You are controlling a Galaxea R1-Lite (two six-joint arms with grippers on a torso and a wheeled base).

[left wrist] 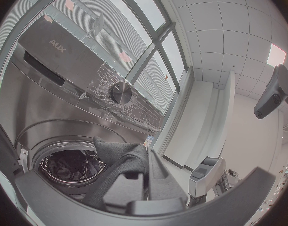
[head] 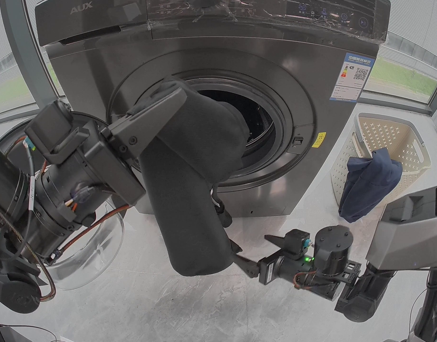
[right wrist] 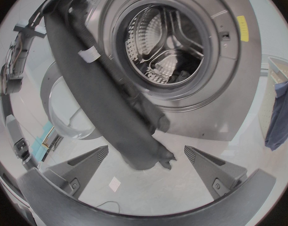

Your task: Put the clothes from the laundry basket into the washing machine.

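Key relation: the dark grey garment (head: 190, 191) hangs from your left claw (left wrist: 141, 170) just in front of the drum opening (head: 259, 119). The opening lies ahead of that claw and a little to the robot's right, so your coming move looks like a push forward into it.
Long axis: near vertical, running from the pinched top beside the opening's upper rim down to a free end close to the floor, well below the lower rim.
Left claw: clamped on the garment's top fold.
Right claw (right wrist: 145, 153): spread wide, holding nothing, low and just beside the dangling end; you would likely use it to lift that tail.
Garment look: thick, soft knit, bunched into a long tube, with a white label on one side.
Washing machine (head: 275, 58): its door (head: 85, 252) stands open to the robot's left, and dark cloth already lies in the drum.
Laundry basket (head: 394, 136): well apart on the right, with a navy garment (head: 368, 184) draped over its rim.
Risk: the tail may catch on the lower rim.
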